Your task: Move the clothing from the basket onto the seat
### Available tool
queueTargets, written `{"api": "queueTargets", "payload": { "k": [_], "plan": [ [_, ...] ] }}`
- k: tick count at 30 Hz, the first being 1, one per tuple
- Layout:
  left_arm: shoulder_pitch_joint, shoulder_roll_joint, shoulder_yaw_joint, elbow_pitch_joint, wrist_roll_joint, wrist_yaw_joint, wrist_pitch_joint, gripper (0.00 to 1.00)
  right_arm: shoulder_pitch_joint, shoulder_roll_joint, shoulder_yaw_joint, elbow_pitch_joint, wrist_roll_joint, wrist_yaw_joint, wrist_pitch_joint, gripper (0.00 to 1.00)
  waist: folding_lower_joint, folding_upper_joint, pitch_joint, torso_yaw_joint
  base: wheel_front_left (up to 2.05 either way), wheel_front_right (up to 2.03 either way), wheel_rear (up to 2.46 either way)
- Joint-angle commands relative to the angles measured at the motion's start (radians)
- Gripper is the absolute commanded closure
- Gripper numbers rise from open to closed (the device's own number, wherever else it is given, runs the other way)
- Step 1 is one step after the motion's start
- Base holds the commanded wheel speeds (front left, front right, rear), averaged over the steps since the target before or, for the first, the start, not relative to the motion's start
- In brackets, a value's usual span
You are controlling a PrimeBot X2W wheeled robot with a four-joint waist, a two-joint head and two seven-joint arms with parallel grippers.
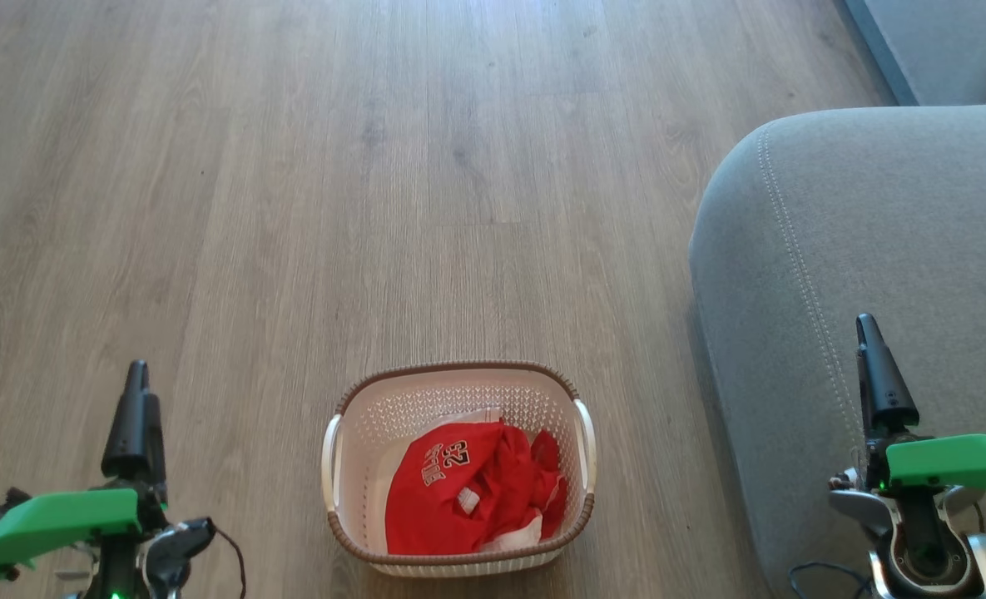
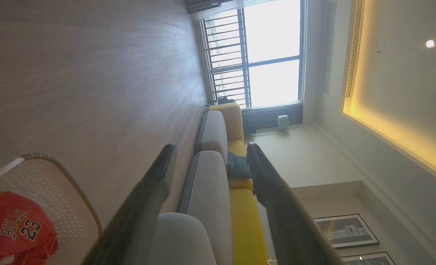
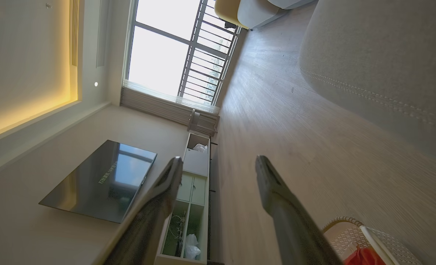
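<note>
The cream basket [image 1: 580, 482] with a brown braided rim stands on the wood floor at the bottom centre of the head view. Crumpled red clothing [image 1: 468, 491] lies inside it, a jersey with "23" on top; I also see the jersey [image 2: 13, 230] and the basket [image 2: 70, 198] in the left wrist view. The grey seat [image 1: 875, 249] fills the right side. My left gripper [image 2: 208, 154] stands open at lower left, well clear of the basket. My right gripper [image 3: 218, 162] is open at lower right, over the seat's edge, holding nothing.
Bare wood floor [image 1: 376, 166] stretches ahead and to the left. A second grey cushion [image 1: 950, 42] sits at the top right. Wrist views show a window [image 2: 269, 55], a yellow-backed couch [image 2: 240, 206], a wall television [image 3: 100, 180] and a low cabinet [image 3: 192, 191].
</note>
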Motion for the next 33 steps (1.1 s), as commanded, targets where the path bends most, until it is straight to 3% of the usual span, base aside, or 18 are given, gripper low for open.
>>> {"api": "queueTargets", "payload": {
  "k": [1,9,19,29,33],
  "plan": [
    [-0.053,0.009,0.028,-0.051,0.021,-0.003,-0.012,0.00,-0.062,-0.009,0.005,-0.049,-0.030,0.000,-0.013,0.00,0.0000,0.0000,-0.001,-0.001,0.00,0.00,0.00],
    [-0.067,0.009,0.058,-0.105,0.152,0.005,-0.035,0.00,-0.075,-0.009,0.029,-0.108,-0.203,0.000,-0.037,0.00,0.0000,0.0000,-0.005,0.000,0.00,0.00,0.00],
    [-0.085,0.010,0.018,-0.217,0.351,0.121,-0.062,0.00,-0.089,-0.010,0.043,-0.167,-0.357,0.000,-0.063,0.00,0.0000,0.0000,0.006,0.007,0.00,0.00,0.00],
    [-0.079,0.011,-0.121,-0.334,0.616,0.252,-0.091,0.00,-0.106,-0.010,0.072,-0.227,-0.554,0.000,-0.093,0.00,0.0000,0.0000,0.011,0.008,0.00,0.00,0.00],
    [-0.068,0.012,-0.161,-0.323,0.660,0.291,-0.103,0.00,-0.107,-0.010,0.084,-0.248,-0.623,0.000,-0.104,0.00,0.0000,0.0000,0.009,0.008,0.00,0.00,0.00]
  ]
}}
